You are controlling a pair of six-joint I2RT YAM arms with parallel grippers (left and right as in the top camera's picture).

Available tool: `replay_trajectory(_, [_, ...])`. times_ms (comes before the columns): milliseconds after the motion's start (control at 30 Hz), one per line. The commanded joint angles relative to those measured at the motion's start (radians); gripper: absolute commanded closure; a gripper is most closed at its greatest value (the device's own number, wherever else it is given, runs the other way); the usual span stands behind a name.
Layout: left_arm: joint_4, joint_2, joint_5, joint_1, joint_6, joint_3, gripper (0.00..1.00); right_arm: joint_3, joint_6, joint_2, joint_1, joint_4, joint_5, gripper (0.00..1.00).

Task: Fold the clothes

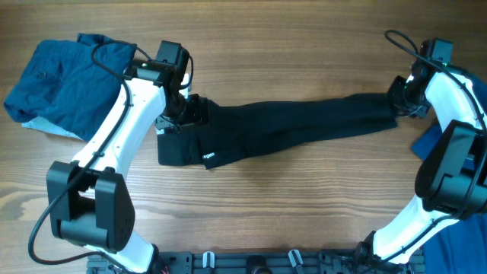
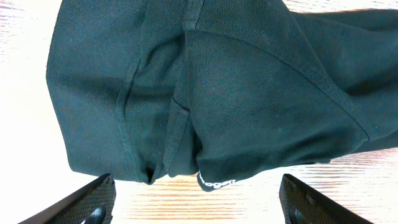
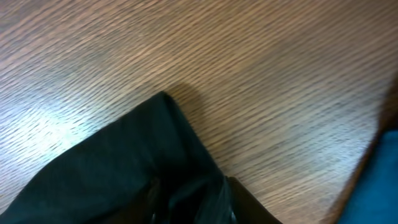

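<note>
— Across the middle of the table (image 1: 304,199), what lies there?

— The black garment (image 1: 304,125), pulled out into a long band. Its long axis runs from the left side towards the right edge, and the right end sits a little nearer the far edge than the left end does.

— Which end is the broad one?

— The left. The cloth is folded over on itself there, with a small white logo (image 1: 208,158) at the hem nearest the robot's bases. Towards the right it narrows to a crumpled tip.

— And the left gripper?

— The left gripper (image 1: 181,114) hangs over that broad end. In its wrist view the two fingers (image 2: 87,202) stand wide apart, one on each side of the logo. Between them is only cloth and bare wood below, so it has hold of nothing.

— The right gripper?

— The right gripper (image 1: 401,95) is at the narrow tip, close to the right edge. Its wrist view is blurred: a corner of black cloth on wood and a strip of blue. Whether the jaws are closed on the cloth, I cannot tell.

— The other clothes?

— A teal-blue garment (image 1: 61,84) lies rumpled in the far left corner, apart from the black one. A bright blue garment (image 1: 428,143) shows at the right edge, mostly hidden behind the right arm (image 1: 456,164).
</note>
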Motion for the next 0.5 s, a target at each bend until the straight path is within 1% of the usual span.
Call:
replay_trajectory(0, [0.003,-0.007,0.016,0.002,-0.002,-0.004,0.15,0.003,-0.007,-0.028,-0.022,0.007,0.040,0.64])
replay_trajectory(33, [0.003,-0.007,0.016,0.002,-0.002,-0.004,0.15,0.003,-0.026,-0.028,-0.031,0.013,0.021,0.63])
replay_trajectory(100, [0.003,-0.007,0.016,0.002,-0.002,-0.004,0.14,0.003,-0.151,-0.028,-0.074,0.045,-0.120,0.57])
replay_trajectory(200, [0.002,-0.007,0.016,0.002,-0.002,-0.004,0.12,0.003,-0.305,-0.027,-0.143,0.063,-0.370,0.37])
replay_trajectory(267, [0.003,-0.007,0.016,0.002,-0.002,-0.004,0.12,0.003,-0.402,-0.026,-0.175,0.063,-0.496,0.30])
replay_trajectory(300, [0.003,-0.007,0.016,0.002,-0.002,-0.004,0.12,0.003,-0.426,-0.022,-0.188,0.062,-0.530,0.25])
replay_trajectory(333, [0.004,-0.007,0.016,0.002,-0.002,-0.004,0.12,0.003,-0.432,-0.018,-0.195,0.062,-0.535,0.21])
replay_trajectory(400, [0.012,-0.007,0.021,0.002,-0.002,-0.003,0.14,0.003,-0.460,0.009,-0.200,0.055,-0.535,0.19])
replay_trajectory(467, [0.032,-0.009,0.061,0.002,-0.001,-0.003,0.12,0.003,-0.475,0.053,-0.194,0.054,-0.562,0.16])
